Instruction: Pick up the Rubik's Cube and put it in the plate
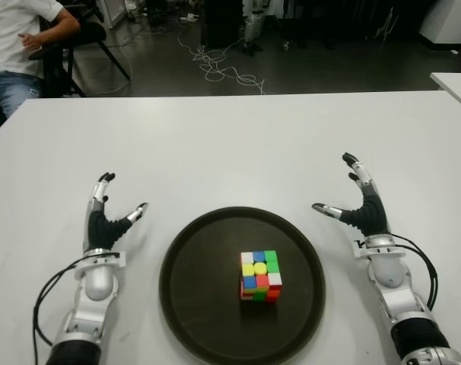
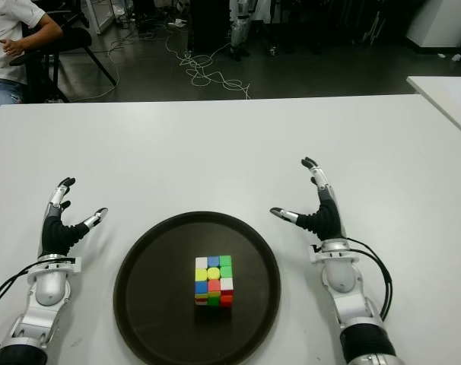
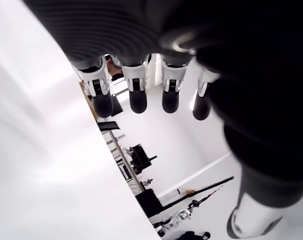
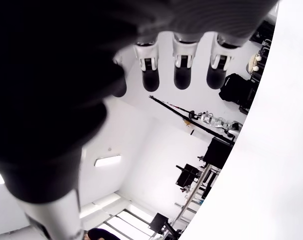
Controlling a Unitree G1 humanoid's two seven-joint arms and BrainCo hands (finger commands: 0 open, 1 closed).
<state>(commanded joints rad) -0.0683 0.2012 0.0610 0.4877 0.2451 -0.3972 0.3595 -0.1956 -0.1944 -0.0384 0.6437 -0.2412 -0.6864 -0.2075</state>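
The cube [image 1: 261, 277] sits inside the dark plate [image 1: 200, 258] on the white table [image 1: 230, 144] — left hand [image 1: 103, 220] and right hand [image 1: 362, 205] flank it, fingers spread, holding nothing.

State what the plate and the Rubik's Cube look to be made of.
Plate: probably plastic, dark brown, matte with a faintly shiny raised rim. Rubik's Cube: likely glossy plastic, with bright solid-colour tiles and one yellow round centre piece.
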